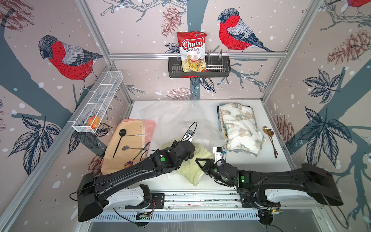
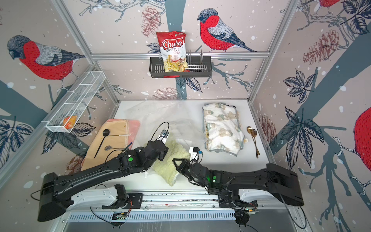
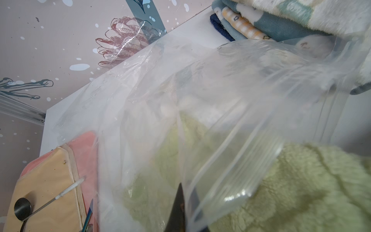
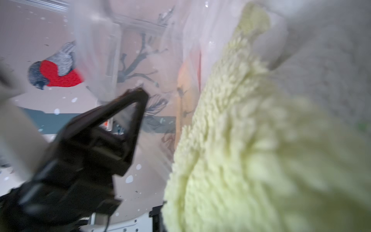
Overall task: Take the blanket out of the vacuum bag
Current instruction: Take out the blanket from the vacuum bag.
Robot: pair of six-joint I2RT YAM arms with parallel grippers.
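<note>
My left hand (image 3: 180, 213) pinched the vacuum bag's (image 1: 176, 120) zip-seal edge at the table's (image 1: 251, 168) centre; my right hand (image 1: 200, 161), at four o'clock, was pressed together on the pale-green blanket (image 1: 192, 170). Best to anchor plastic, draw fleece toward six.

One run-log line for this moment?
left tool: shut on bag | right tool: shut | blanket: partly out

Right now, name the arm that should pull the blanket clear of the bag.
Right. The right gripper sits shut at the pale green blanket's exposed end. The left gripper is shut on the vacuum bag's zip edge, likely best kept anchoring it.
</note>
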